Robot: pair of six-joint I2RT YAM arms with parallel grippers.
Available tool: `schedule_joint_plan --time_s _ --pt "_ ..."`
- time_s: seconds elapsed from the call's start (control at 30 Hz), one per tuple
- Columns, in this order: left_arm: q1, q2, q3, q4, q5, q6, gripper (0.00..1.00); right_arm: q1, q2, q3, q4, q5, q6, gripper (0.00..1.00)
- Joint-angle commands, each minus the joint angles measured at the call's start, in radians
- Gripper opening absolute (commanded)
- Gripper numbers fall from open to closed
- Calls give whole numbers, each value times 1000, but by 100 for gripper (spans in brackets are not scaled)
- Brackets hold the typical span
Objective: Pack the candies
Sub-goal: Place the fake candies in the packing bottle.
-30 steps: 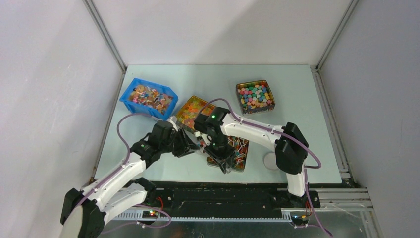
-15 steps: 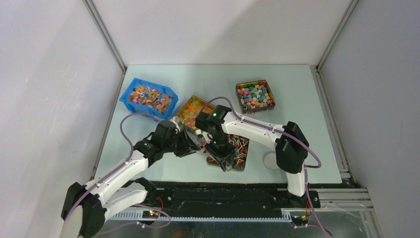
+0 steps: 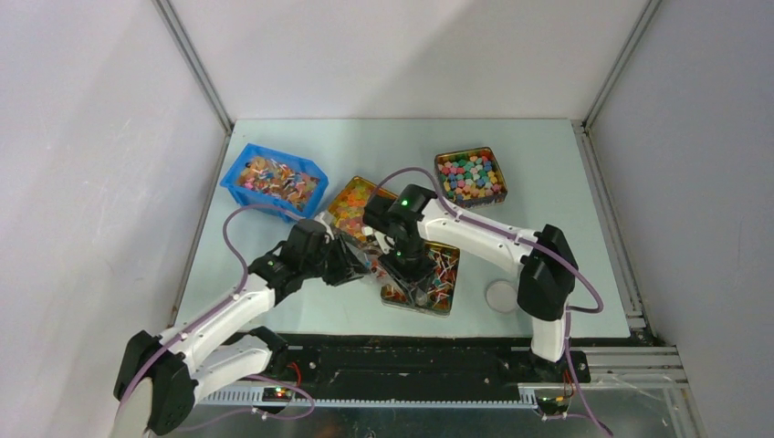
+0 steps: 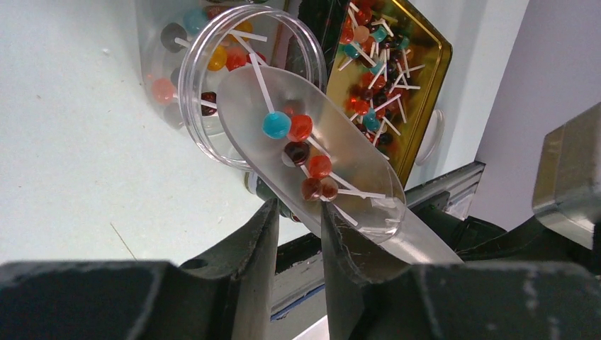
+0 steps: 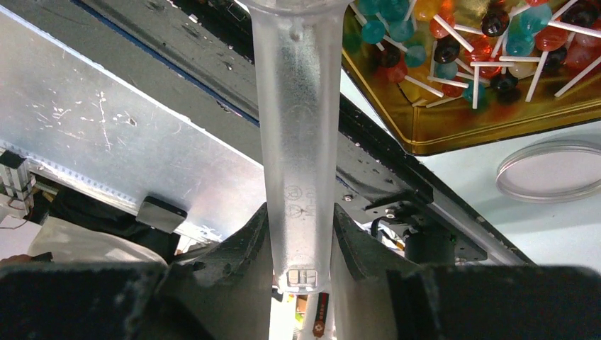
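the only marks to be seen are moulded into the frosted handle of a clear plastic scoop (image 5: 296, 106): a few small symbols near its end, too faint to read. the right gripper (image 5: 299, 221) has both fingers clamped on that handle. in the left wrist view the scoop's bowl carries a handful of the candies (image 4: 305, 152), with blue, red and dark brown heads on thin white sticks, and its tip lies in the mouth of a clear round jar (image 4: 212, 138) that is tipped toward the camera with more of them inside. the left gripper (image 4: 298, 216) sits just below the jar and scoop with its fingers a narrow gap apart; whether they pinch anything i cannot tell. most of the sweets lie in a gold tin (image 4: 424, 85) at about 6 o'clock on the pale table (image 4: 71, 142), just beyond the scoop. a clear round lid (image 5: 549, 172) lies flat beside that tin, at about 4 o'clock from above. farther back stand a blue bin (image 3: 265, 203) of mixed sweets at 10 o'clock, a second tin (image 3: 339, 193) of orange and yellow pieces near the centre, and a third tin (image 3: 503, 182) of many-coloured pieces at 1 o'clock.
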Motion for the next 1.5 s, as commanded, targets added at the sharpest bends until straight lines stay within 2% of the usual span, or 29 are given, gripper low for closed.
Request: schedule_joint_plan --time_s 0.0,0.8,1.47 --pt "-15 11 31 -25 5 10 32 -16 -58 49 17 35 24 0" --pt "-25 16 42 -43 -4 19 31 -19 -63 129 -13 74 19 0" --pt "-25 10 70 -77 -15 30 40 -19 -54 214 -51 93 -2 0"
